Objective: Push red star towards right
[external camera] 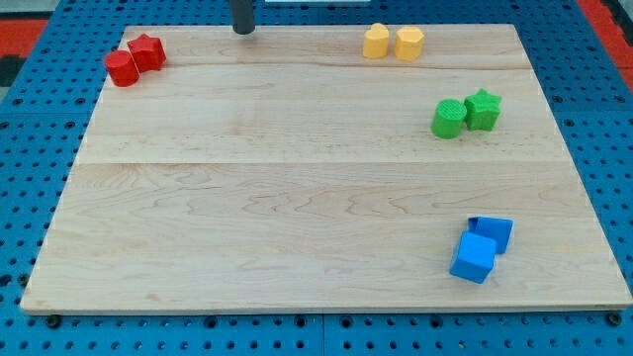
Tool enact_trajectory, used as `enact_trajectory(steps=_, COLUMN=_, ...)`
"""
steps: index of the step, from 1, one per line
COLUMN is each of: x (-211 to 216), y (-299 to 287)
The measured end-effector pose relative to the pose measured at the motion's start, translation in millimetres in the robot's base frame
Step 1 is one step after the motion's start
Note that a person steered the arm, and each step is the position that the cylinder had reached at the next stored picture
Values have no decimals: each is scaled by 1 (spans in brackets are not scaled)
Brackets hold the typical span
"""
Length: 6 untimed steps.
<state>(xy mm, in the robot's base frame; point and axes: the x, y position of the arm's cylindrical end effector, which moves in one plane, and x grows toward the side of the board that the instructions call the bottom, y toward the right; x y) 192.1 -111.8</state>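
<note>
- My tip [242, 31] stands at the view's top edge of the wooden board [297, 198], a little left of centre, touching no block.
- There are no jaws on this rod (it ends in a plain dark point), so nothing is clamped or held.
- The red star [146, 50] lies in the board's top-left corner, well to the view's left of my tip and slightly lower.
- A red cylinder-like block [123, 68] sits touching the star on its lower-left side.
- Two yellow blocks lie along the top edge, right of centre and side by side: the left yellow block [376, 42] and the right yellow block [409, 43], whose shapes I cannot tell exactly.
- At the view's right, a green cylinder [448, 119] touches a green star [483, 109].
- Near the bottom-right corner, a blue cube [473, 257] leans against another blue block [493, 231] just above it.
- The board rests on a blue perforated surface [40, 148].
</note>
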Motion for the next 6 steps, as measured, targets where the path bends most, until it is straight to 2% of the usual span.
enact_trajectory(steps=3, x=0, y=-86)
enact_trajectory(steps=4, x=30, y=-150)
enact_trajectory(steps=5, x=44, y=-150)
enact_trajectory(steps=6, x=47, y=-64)
